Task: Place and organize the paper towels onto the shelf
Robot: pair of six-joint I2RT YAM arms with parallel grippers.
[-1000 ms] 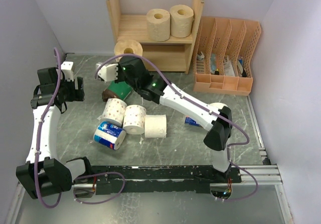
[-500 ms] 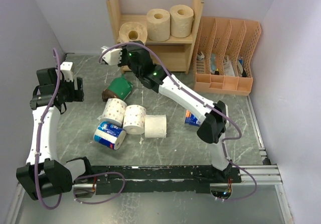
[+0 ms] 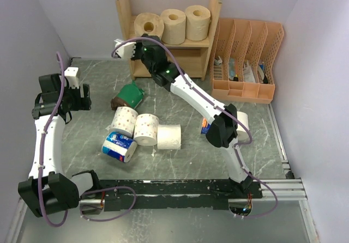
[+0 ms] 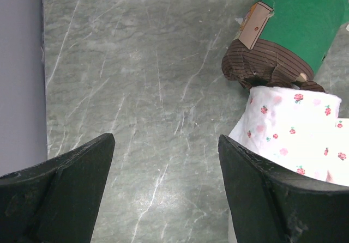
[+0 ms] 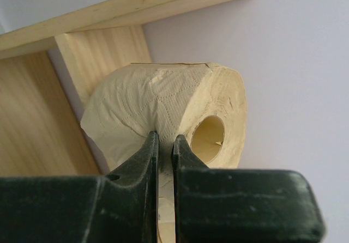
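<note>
The right gripper [image 5: 163, 140] pinches the tan roll [image 5: 169, 104] at eleven o'clock (by the shelf [image 3: 123, 14] edge); we fear withdrawing drags it off.

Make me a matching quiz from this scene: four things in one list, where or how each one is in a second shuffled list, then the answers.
Things:
1. leftmost tan roll
2. green-and-brown roll
3. left blue-wrapped roll
4. left gripper

Place or state:
A. open above the table
B. pinched by the right gripper at the shelf, upper tier
C. lying between the shelf and the dotted roll
D. in the table cluster, nearest the arm bases

Pairs: 1-B, 2-C, 3-D, 4-A
</note>
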